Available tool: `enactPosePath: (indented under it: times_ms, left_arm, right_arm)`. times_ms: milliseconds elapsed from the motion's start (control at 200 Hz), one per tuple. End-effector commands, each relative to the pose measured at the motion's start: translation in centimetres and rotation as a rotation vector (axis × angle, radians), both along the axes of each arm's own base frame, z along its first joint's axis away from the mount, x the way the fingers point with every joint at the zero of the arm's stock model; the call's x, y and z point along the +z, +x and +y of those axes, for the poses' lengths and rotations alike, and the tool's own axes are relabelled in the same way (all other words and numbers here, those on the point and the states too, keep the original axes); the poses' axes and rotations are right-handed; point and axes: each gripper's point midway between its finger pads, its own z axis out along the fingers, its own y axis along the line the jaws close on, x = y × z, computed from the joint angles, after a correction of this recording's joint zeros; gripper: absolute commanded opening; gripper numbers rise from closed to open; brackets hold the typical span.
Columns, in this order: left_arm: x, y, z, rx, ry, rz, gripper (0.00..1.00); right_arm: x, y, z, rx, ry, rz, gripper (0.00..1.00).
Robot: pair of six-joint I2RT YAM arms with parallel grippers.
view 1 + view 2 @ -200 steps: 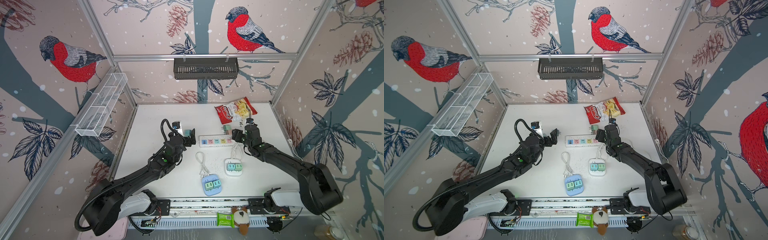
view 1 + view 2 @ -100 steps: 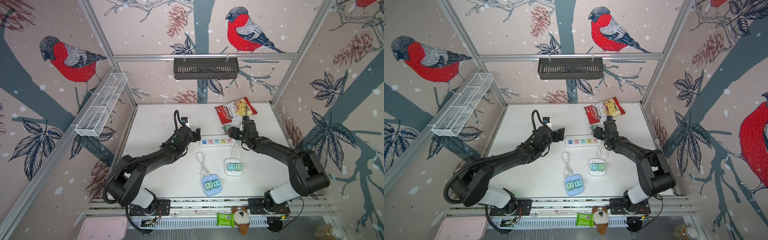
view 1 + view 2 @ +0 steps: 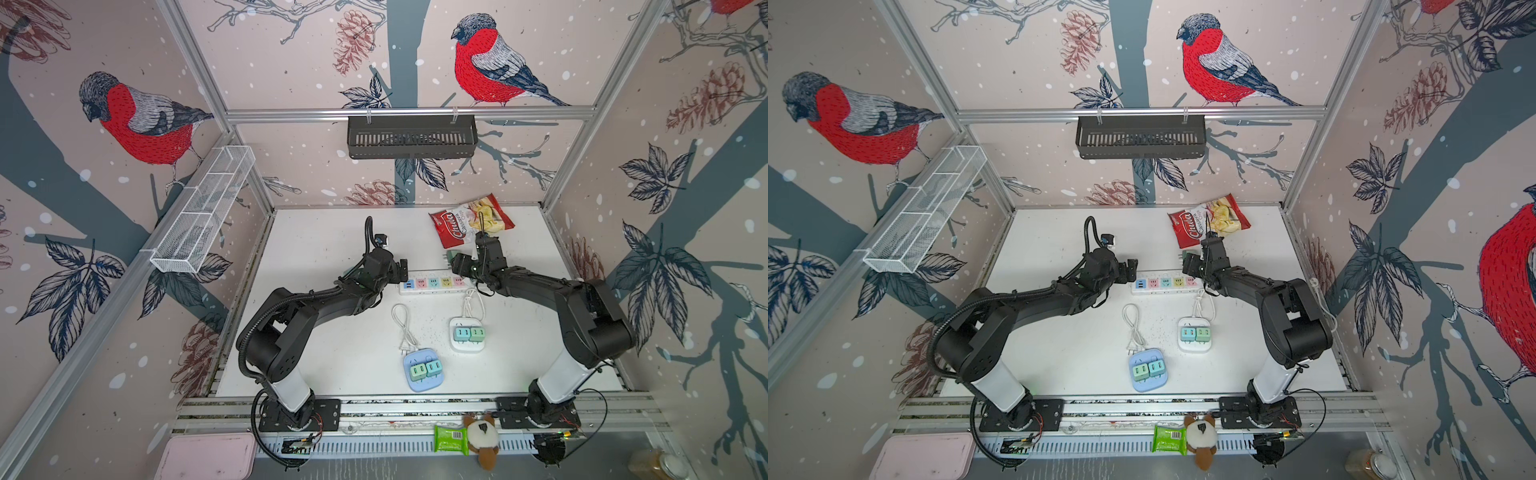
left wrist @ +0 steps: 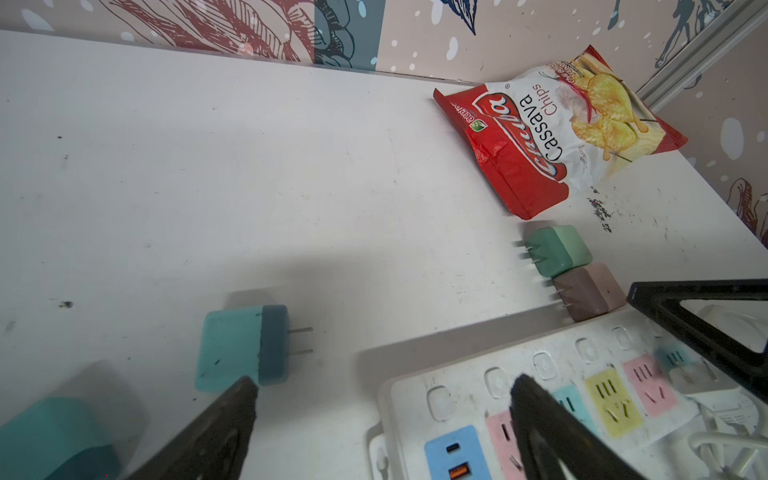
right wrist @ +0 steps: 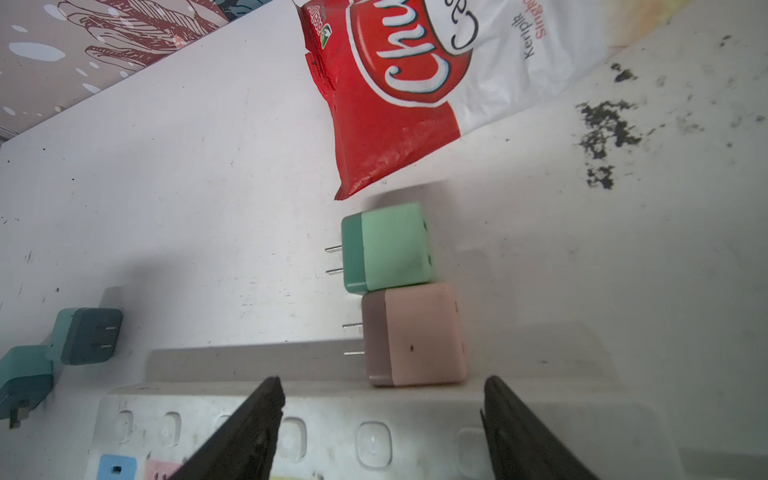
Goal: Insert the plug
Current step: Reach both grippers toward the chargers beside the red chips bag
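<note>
A white power strip (image 3: 432, 283) lies flat with its sockets facing up, in a row of blue, pink, teal, yellow and pink. Just beside its far long edge, a green plug (image 5: 390, 247) and a pink plug (image 5: 415, 334) lie on their sides, touching, with their prongs pointing the same way. Off the strip's blue end, a teal plug (image 4: 241, 347) and a second teal plug (image 4: 54, 440) lie loose, close together.

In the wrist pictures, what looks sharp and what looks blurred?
Left wrist view: the green plug has smeared prongs, the teal plug is sharp. Right wrist view: the pink plug is sharp, the power strip in front is soft.
</note>
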Motion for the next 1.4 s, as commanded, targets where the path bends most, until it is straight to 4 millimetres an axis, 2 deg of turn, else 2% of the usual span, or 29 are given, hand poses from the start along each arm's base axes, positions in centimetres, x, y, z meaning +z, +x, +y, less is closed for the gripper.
enactPosePath:
  times_ms: [0, 185, 275, 465, 565, 821, 1021, 1261, 1391]
  left_arm:
    - [-0.3, 0.2, -0.2, -0.002, 0.003, 0.023, 0.94]
    - [-0.8, -0.5, -0.6, -0.024, -0.039, 0.051, 0.93]
    - [-1.2, -0.8, -1.0, -0.043, -0.055, 0.065, 0.93]
    - [-2.7, -0.8, -1.6, -0.062, -0.062, 0.101, 0.93]
    - [-3.2, -0.8, -2.0, -0.072, -0.069, 0.114, 0.92]
    - [-4.0, -1.1, -2.6, -0.096, -0.096, 0.131, 0.92]
    - [-4.2, -1.9, -2.9, -0.123, -0.133, 0.135, 0.92]
    - [-3.6, -3.3, -2.0, -0.133, -0.153, 0.101, 0.92]
    - [-3.0, -4.5, -0.8, -0.122, -0.165, 0.068, 0.92]
  right_arm:
    - [0.2, 0.0, 0.0, 0.001, -0.022, 0.004, 0.76]
    - [2.8, 0.1, -2.6, -0.081, -0.073, -0.049, 0.77]
    - [3.2, -0.1, -4.5, -0.135, -0.078, -0.058, 0.79]
    - [0.7, -0.5, -7.9, -0.208, -0.077, -0.002, 0.79]
    - [-0.5, -0.7, -8.7, -0.215, -0.068, 0.024, 0.78]
    - [-2.0, -0.7, -5.6, -0.129, -0.036, 0.049, 0.77]
    - [-2.3, -1.3, -2.9, -0.08, -0.02, 0.055, 0.75]
    - [-2.4, -2.8, 1.7, -0.004, -0.032, 0.053, 0.72]
    - [-2.7, -3.9, 3.6, 0.034, -0.043, 0.061, 0.72]
